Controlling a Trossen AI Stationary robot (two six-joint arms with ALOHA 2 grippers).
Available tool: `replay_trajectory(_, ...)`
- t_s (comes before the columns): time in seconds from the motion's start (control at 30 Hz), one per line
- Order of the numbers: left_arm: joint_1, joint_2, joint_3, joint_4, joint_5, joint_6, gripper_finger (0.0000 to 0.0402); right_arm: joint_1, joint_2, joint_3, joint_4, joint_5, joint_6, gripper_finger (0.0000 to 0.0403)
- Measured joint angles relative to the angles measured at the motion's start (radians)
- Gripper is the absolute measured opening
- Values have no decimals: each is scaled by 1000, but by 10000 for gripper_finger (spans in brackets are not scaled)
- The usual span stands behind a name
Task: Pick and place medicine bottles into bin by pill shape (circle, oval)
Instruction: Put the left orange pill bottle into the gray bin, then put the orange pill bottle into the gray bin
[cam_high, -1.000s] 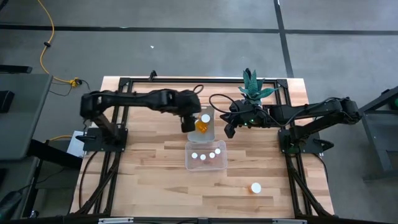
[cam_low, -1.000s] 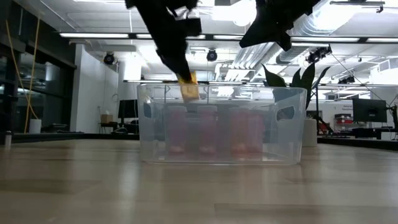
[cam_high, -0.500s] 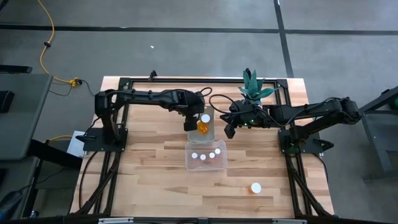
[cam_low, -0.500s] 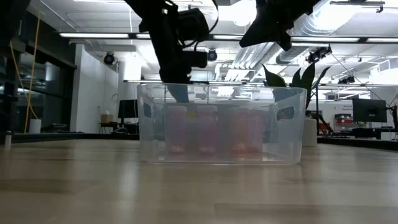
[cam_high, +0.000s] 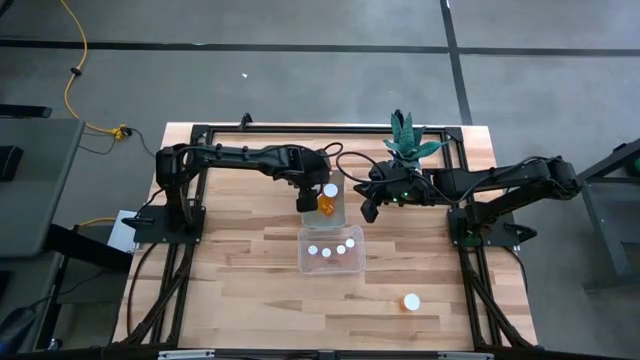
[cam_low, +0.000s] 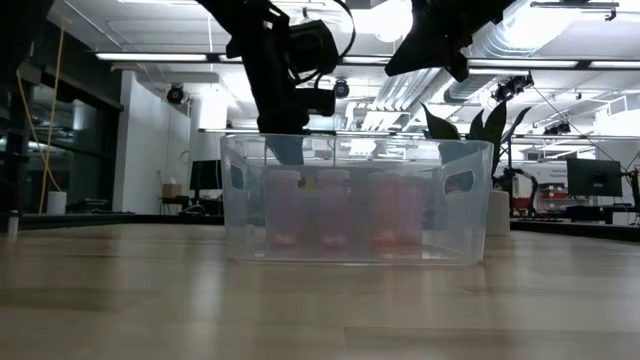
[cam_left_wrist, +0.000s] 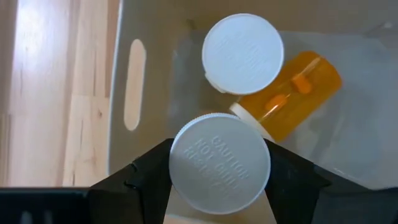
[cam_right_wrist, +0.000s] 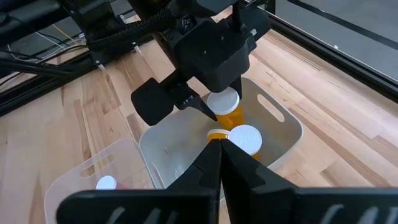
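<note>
My left gripper (cam_left_wrist: 219, 177) (cam_high: 308, 197) reaches down into the far clear bin (cam_high: 341, 216), shut on a medicine bottle (cam_left_wrist: 292, 102) with a white cap and an orange body showing pills. Another bottle (cam_left_wrist: 242, 53) (cam_right_wrist: 244, 138) stands upright on the bin floor beside it. The near clear bin (cam_high: 301, 250) holds several white-capped bottles (cam_high: 327, 252). One more bottle (cam_high: 411, 301) stands alone on the table near the front right. My right gripper (cam_high: 368, 211) (cam_right_wrist: 219, 144) hangs shut above the table, just right of the far bin. My left gripper pinches the bottle's round white cap (cam_left_wrist: 219, 163) by its rim between its two fingers (cam_left_wrist: 146, 177). The fingers come steeply from above, slanting from the table's left. The orange body tilts away below the cap into the far bin; whether its bottom touches the floor, I cannot tell.
A potted plant (cam_high: 405, 142) stands at the far edge behind my right gripper, its white pot (cam_low: 497, 212) showing in the low view. A black frame (cam_high: 200, 131) runs along the table's far and side edges. Bare wood lies left of the bins.
My left gripper has gone down and a little toward the table's right with the bottle. The bottle was above the far bin's rim a second ago; it now sits below the rim, inside the bin. The jaws have stayed on the cap.
</note>
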Motion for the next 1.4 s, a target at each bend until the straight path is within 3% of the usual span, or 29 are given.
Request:
replay_trajectory(0.47, 0, -8, 0, -2, 9, 0, 290, 0, 0, 0, 0, 0, -5, 0)
replay_trajectory(0.77, 2, -129, 0, 6, 24, -12, 294, 0, 0, 0, 0, 0, -5, 0)
replay_trajectory(0.93, 1, -247, -2, 41, 89, -111, 293, 0, 0, 0, 16, 0, -25, 0)
replay_trajectory(1.13, -54, -496, -173, 347, 127, -275, 264, 0, 0, 0, 34, -1, -52, 0)
replay_trajectory(1.4, -233, -845, -565, 803, -25, -395, 146, 0, 0, 0, 86, -13, -78, 0)
